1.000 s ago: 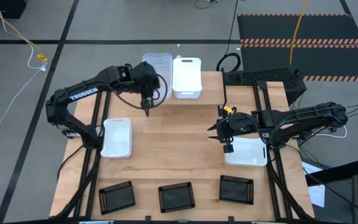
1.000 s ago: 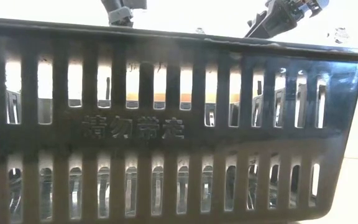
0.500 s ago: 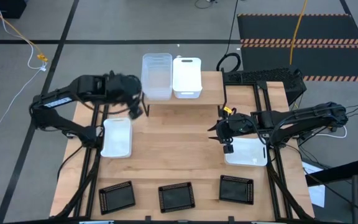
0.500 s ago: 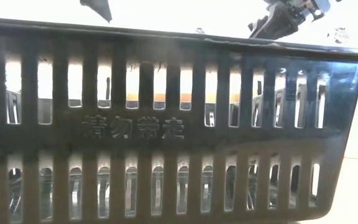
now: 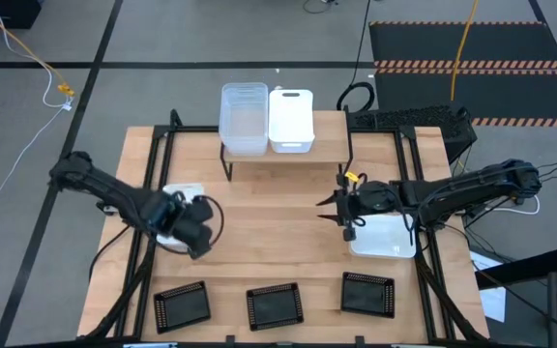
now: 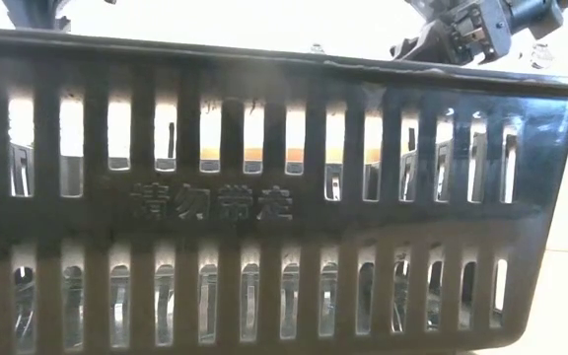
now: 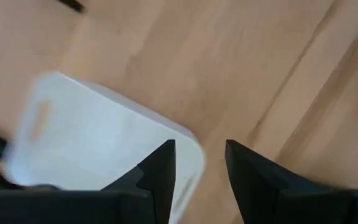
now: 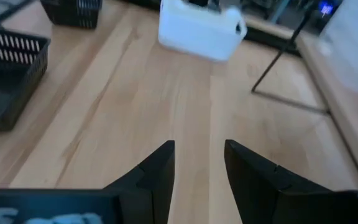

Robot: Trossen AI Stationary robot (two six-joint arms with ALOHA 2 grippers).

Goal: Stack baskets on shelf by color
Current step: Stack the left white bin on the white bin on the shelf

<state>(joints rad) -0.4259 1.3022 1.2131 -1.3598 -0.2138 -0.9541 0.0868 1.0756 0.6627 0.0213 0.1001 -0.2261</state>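
Note:
On the low wooden shelf (image 5: pixel 332 145) at the far middle, a clear basket (image 5: pixel 243 118) and a white basket (image 5: pixel 291 119) stand side by side. My left gripper (image 7: pixel 199 163) hovers open, pointing down, above one corner of a white basket (image 7: pixel 98 146) that rests on the table's left part (image 5: pixel 172 205). My right gripper (image 8: pixel 199 163) hangs open over bare table beside another white basket (image 5: pixel 387 237) on the right. Three black mesh baskets (image 5: pixel 181 305) (image 5: pixel 275 305) (image 5: pixel 367 293) line the near edge.
In the low view, one black basket (image 6: pixel 264 197) fills nearly the whole picture. The shelf's thin black legs (image 8: pixel 284 74) stand ahead of my right gripper. Bare wood (image 5: pixel 269 232) lies between the two arms.
My left gripper has swung from the shelf's front toward the table's left and near edges, sinking and rolling, and now hangs over the left white basket. My right gripper has dipped slightly. The baskets have stayed where they were.

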